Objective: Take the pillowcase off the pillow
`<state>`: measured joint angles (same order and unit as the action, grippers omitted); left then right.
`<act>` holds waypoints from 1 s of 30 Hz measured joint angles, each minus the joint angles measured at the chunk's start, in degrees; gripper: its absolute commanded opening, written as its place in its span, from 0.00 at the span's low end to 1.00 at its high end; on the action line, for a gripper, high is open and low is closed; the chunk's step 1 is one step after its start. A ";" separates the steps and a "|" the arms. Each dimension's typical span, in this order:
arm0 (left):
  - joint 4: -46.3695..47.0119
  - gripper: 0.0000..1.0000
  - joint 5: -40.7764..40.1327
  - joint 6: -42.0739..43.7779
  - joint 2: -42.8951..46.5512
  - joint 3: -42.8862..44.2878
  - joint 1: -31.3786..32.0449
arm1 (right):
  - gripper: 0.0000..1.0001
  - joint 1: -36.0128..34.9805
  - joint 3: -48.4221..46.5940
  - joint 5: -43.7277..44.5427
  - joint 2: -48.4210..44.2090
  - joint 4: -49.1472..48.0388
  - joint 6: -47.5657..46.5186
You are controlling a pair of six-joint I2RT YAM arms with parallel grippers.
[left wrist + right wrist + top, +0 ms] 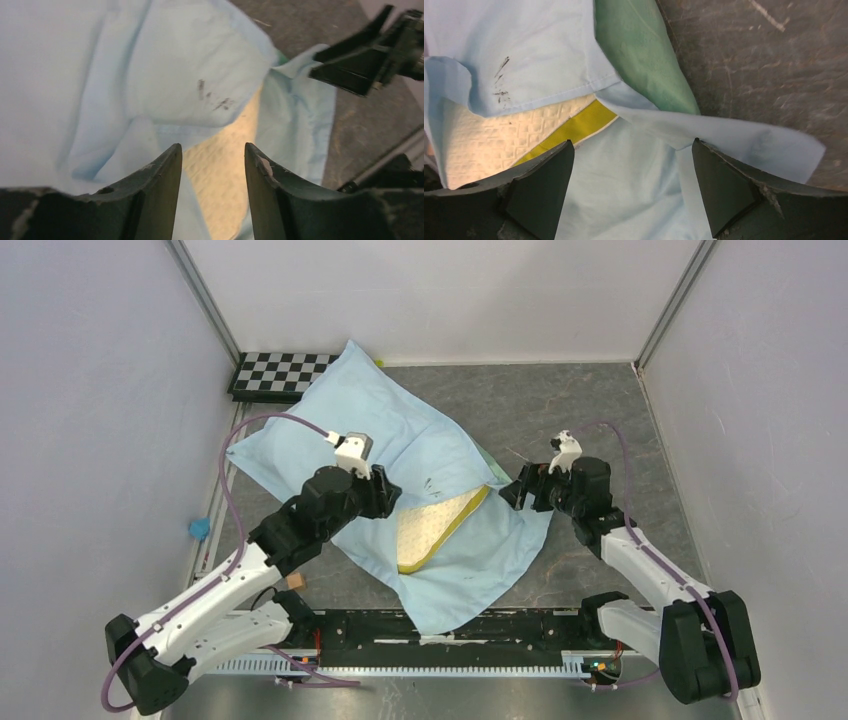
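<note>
Two open grippers at the pillowcase mouth

Much of the grey table (590,410) is covered by the pillowcase (340,410). It lies wrinkled and on a slant, from the far left corner down to the near edge at the middle. The pillow (435,525) is inside it. Only a cream wedge shows at the case's open end, near the table's middle, with blue cloth above and below it.

The left gripper (213,150) hangs over the cloth just left of that wedge. Its jaws stand partly apart, with nothing between them; the dimpled pillow shows through the gap. The right gripper (632,145) sits at the case's right edge, jaws spread wide and gripping nothing, above a folded-over blue corner. Whether either one touches the cloth cannot be told.

A checkerboard (280,372) lies at the far left, partly under the case. A green flap (639,55) pokes out at the case's right side, beside the opening. A yellow band (579,127) runs along the pillow's exposed edge. Dark marks (501,80) spot the blue cloth just above the wedge. A small blue object (199,528) sits by the left wall.
</note>
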<state>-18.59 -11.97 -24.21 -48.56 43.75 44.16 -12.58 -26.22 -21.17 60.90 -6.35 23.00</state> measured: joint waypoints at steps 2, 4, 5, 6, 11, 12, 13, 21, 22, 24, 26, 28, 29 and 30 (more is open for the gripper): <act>1.25 0.58 5.16 0.92 -1.53 2.10 0.92 | 0.89 -0.07 -3.52 0.66 0.24 3.28 -4.66; 2.03 0.58 8.92 1.62 -4.31 4.35 3.15 | 0.89 -0.37 -6.27 1.40 0.33 4.94 -8.26; 2.01 0.59 9.64 2.29 -5.95 5.40 4.92 | 0.89 -0.68 -7.08 1.95 0.33 5.20 -9.70; 1.90 0.60 9.46 3.17 -7.67 6.38 7.13 | 0.89 -1.01 -7.45 2.27 0.37 5.29 -10.73; -3.06 0.65 1.77 7.85 -17.51 12.94 20.00 | 0.96 -5.66 -9.81 6.21 4.55 8.22 -16.24; -4.55 0.68 -0.44 8.50 -19.78 14.67 22.12 | 0.97 -6.49 -10.34 6.95 5.81 8.76 -17.25; -5.66 0.70 -2.19 9.03 -21.53 15.93 23.47 | 0.98 -7.13 -10.60 7.67 6.78 9.01 -18.14; -15.85 0.92 -15.21 9.68 -35.15 22.91 27.50 | 0.93 -7.61 -9.51 10.84 8.41 6.56 -21.16; -17.31 0.93 -16.57 9.64 -36.89 23.56 27.50 | 0.92 -7.61 -9.49 11.10 9.44 6.19 -21.33; -19.30 0.93 -18.27 9.62 -39.10 24.57 27.47 | 0.90 -7.63 -9.49 11.50 11.65 5.84 -21.40; -21.16 0.93 -20.00 9.57 -41.62 25.81 27.50 | 0.82 -7.63 -9.49 12.09 14.03 5.97 -21.35; -22.34 0.93 -21.05 9.57 -43.32 26.64 27.50 | 0.68 -7.63 -9.49 12.48 15.12 6.05 -21.29; -22.69 0.93 -21.29 9.57 -43.98 26.95 27.50 | 0.60 -7.63 -9.49 12.59 15.23 6.01 -21.27; -23.17 0.93 -21.62 9.57 -44.78 27.28 27.50 | 0.53 -7.63 -9.49 12.76 15.23 5.88 -21.29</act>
<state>-41.76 -33.58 -14.63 -93.34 71.02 71.66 -20.21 -35.70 -8.40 76.14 -0.47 1.72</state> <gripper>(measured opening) 0.925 0.718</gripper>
